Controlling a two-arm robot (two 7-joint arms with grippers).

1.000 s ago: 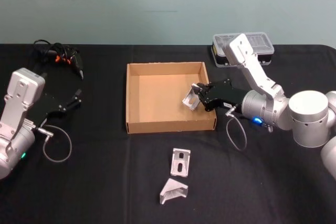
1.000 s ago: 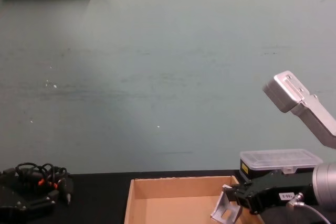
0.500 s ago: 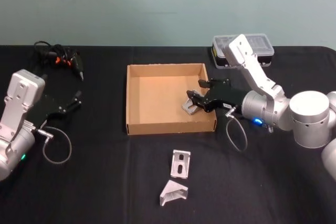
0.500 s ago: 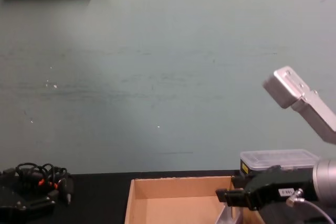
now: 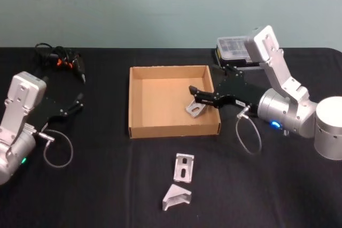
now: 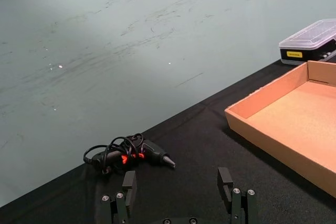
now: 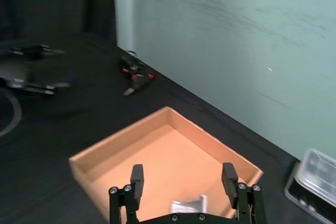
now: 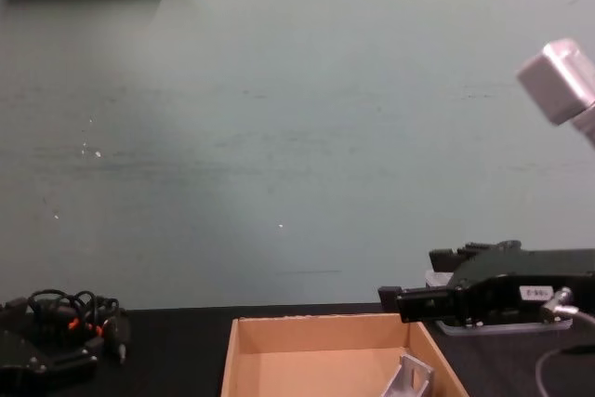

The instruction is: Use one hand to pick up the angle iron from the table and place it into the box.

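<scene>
Head view is showing the right gripper (image 5: 196, 94), fingers spread, hanging over the box's (image 5: 130, 100) right side. The angle iron (image 5: 194, 108) is lying free inside, just beneath it. Chest view is cutting the angle iron off at its lower edge. The left gripper (image 5: 78, 102) is sitting parked, fingers apart, far left.

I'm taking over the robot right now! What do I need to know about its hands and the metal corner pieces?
Right gripper: open, holding nothing, hovering over the right side of the box.
Left gripper: open, parked at the left of the table, away from the box.
Done: the first angle iron lies inside the box by its right wall, below the right gripper.
Left: the second angle iron and third angle iron lie on the table in front of the box, and each needs to go in.
</scene>
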